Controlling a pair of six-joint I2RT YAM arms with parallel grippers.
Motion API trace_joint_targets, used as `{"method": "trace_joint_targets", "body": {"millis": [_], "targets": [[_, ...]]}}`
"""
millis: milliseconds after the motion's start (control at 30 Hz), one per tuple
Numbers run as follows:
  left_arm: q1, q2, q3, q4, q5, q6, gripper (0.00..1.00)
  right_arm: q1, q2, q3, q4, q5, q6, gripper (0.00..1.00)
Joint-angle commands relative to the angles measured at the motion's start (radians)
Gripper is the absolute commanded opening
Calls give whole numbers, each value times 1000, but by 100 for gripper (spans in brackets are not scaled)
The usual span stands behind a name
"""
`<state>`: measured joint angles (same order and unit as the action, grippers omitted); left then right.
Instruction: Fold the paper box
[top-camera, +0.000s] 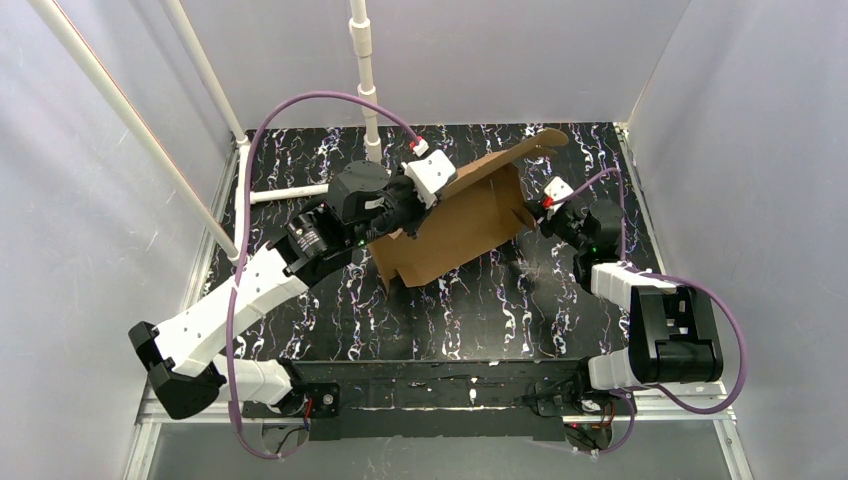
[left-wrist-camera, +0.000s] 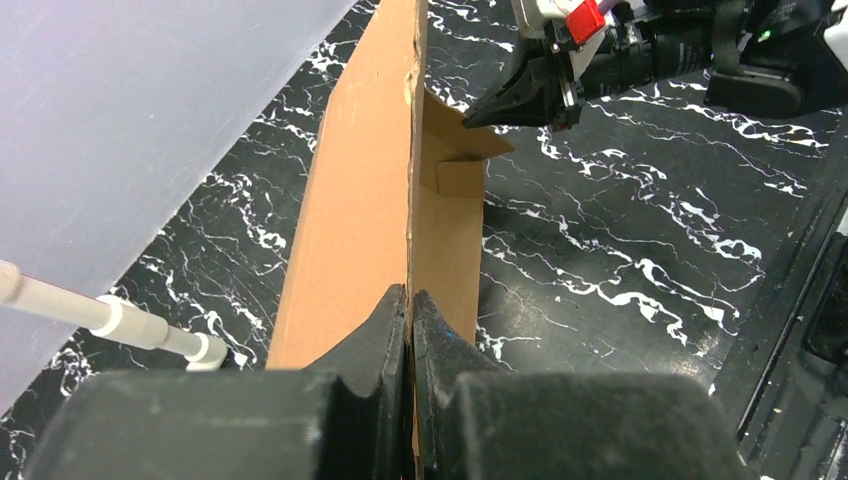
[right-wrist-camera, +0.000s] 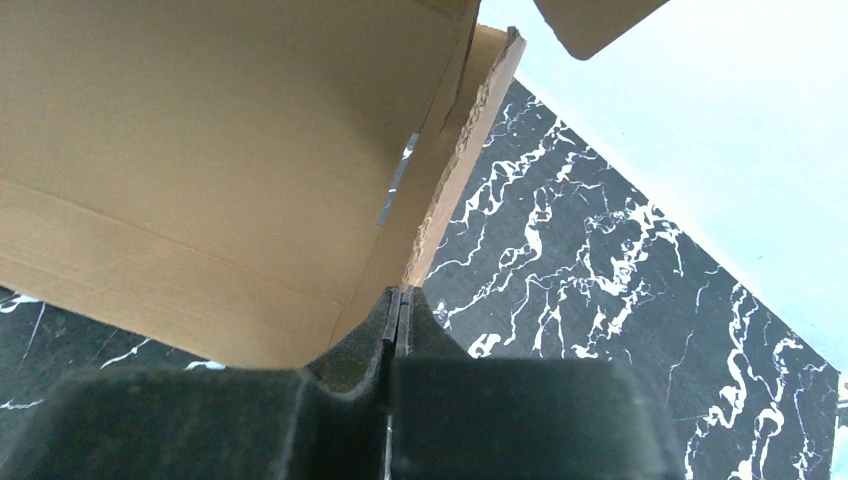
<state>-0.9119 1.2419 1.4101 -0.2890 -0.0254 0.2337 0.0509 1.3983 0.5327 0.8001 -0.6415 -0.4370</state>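
Well, L hand (left-wrist-camera: 411, 300) pinches paper box (top-camera: 455, 225) panel edge-on; R hand (right-wrist-camera: 400, 300) rests closed fingertips against its far flap. White pipe (left-wrist-camera: 110, 318) sits left of L hand, by black marbled counter (top-camera: 500, 310).

**Overhead view.** You have even, diffuse light. The enclosure wall (top-camera: 500, 50) reads pale grey-lavender with no hot spots. The paper box (top-camera: 450, 225) is evenly lit and sharp. Any shadow it casts is hard to make out on the black marbled table (top-camera: 500, 310).

**Left wrist view.** The left gripper (left-wrist-camera: 411, 305), nearest the lens, is dark and soft. The cardboard's left face is lit and its right face is in shade. The table beyond is crisp, with a faint sheen.

**Right wrist view.** The wall at upper right is washed out to pale cyan. The cardboard looks warm and evenly lit. The right gripper (right-wrist-camera: 398, 300) is underexposed and blurred.
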Motion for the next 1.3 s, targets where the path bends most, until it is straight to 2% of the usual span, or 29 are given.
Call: {"method": "trace_joint_targets", "body": {"millis": [0, 300, 433, 533, 733, 933, 1100, 1267], "targets": [[-1, 13, 103, -56, 1, 27, 0, 23, 13, -19, 156, 90, 48, 1], [0, 51, 249, -148, -34, 160, 0, 143, 6, -78, 327, 256, 43, 1], [0, 39, 219, -121, -36, 159, 0, 150, 15, -87, 344, 294, 85, 1], [1, 15, 158, -88, -22, 132, 0, 149, 8, -121, 347, 265, 77, 1], [-1, -8, 72, -55, 7, 89, 0, 141, 8, -143, 288, 217, 52, 1], [-1, -26, 50, -51, 51, 63, 0, 88, 13, -129, 215, 156, 78, 1], [-1, -38, 51, -59, 41, -4, 0, 67, -17, -103, 79, 52, 46, 4], [-1, -80, 7, -31, 63, -79, 0, 52, -31, -88, 22, 60, 57, 3]]}}
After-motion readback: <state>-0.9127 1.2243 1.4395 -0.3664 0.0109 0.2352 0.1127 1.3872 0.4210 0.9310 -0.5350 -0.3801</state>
